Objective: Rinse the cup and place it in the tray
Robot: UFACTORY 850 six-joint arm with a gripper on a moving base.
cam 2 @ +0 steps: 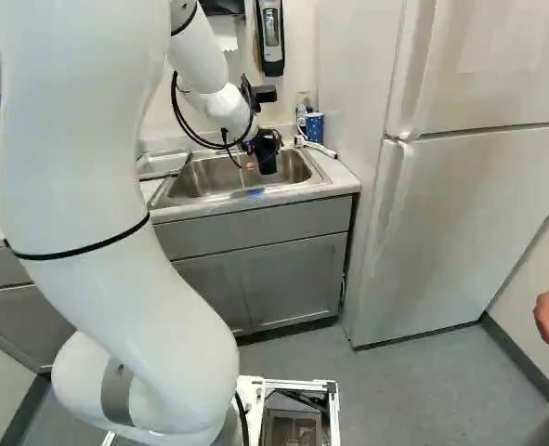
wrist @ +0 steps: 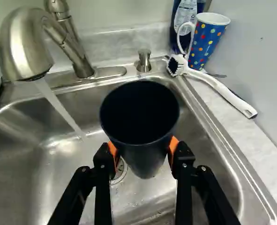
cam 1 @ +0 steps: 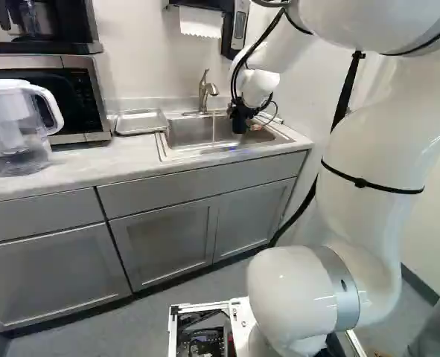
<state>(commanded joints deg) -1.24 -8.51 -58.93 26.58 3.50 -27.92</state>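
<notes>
From where I stand, the gripper (wrist: 143, 149) has its orange pads pressed on opposite sides of a dark, tapered cup (wrist: 145, 161), clamped there with the mouth facing up. Both hang over the steel sink (wrist: 194, 176), above the drain. Just beside the gripper, water (wrist: 58, 108) pours from the curved faucet (wrist: 26, 49), missing the cup and falling straight into the basin. Ahead of the gripper, at the sink's corner, lie a white-handled dish brush (wrist: 222, 93) and, behind it, a blue polka-dot mug (wrist: 207, 41) next to a soap bottle (wrist: 184, 21). Farthest off for this job, past the stream from the gripper, the metal tray (cam 1: 141, 121) waits on the counter. So picking up is done and the tap is on; whether any water has touched the cup I can't tell. I'd guess the rinse comes next, under that stream, then the carry across to the tray and the release.
</notes>
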